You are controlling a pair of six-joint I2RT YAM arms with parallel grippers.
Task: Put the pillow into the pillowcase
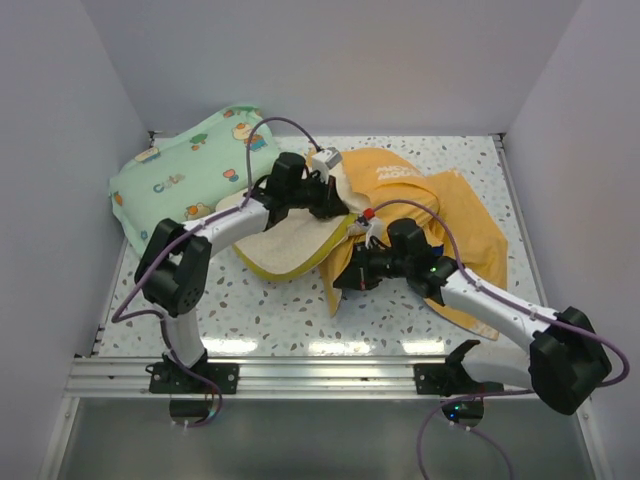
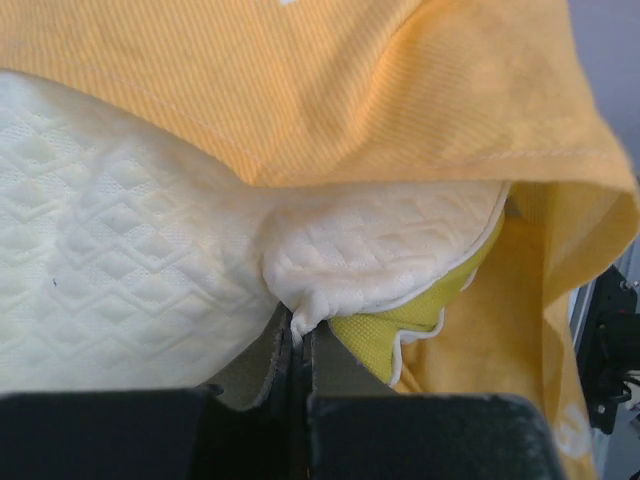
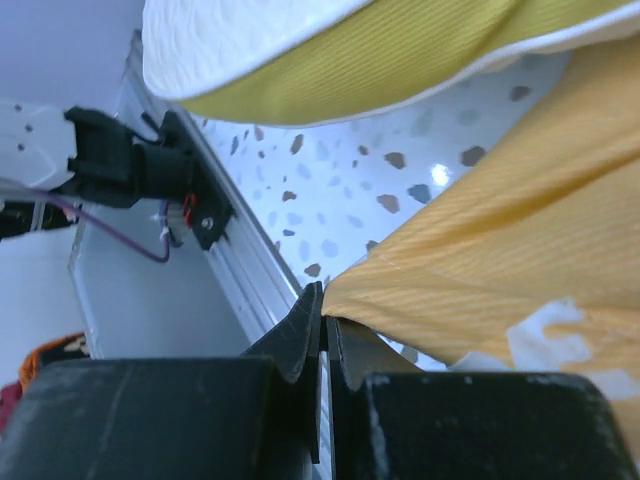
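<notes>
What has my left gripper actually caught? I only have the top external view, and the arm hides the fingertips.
Observer: In the left wrist view the left gripper is shut on a pinch of the pillow, on its cream quilted cover close to a corner.
Operator: And the right one?
Observer: The right gripper is shut on an edge of the pillowcase, on the orange cloth.
Operator: Is that corner inside the case?
Observer: Partly, it seems. The orange hem lies over the top of the pillow, and the corner pokes into the opening.
</notes>
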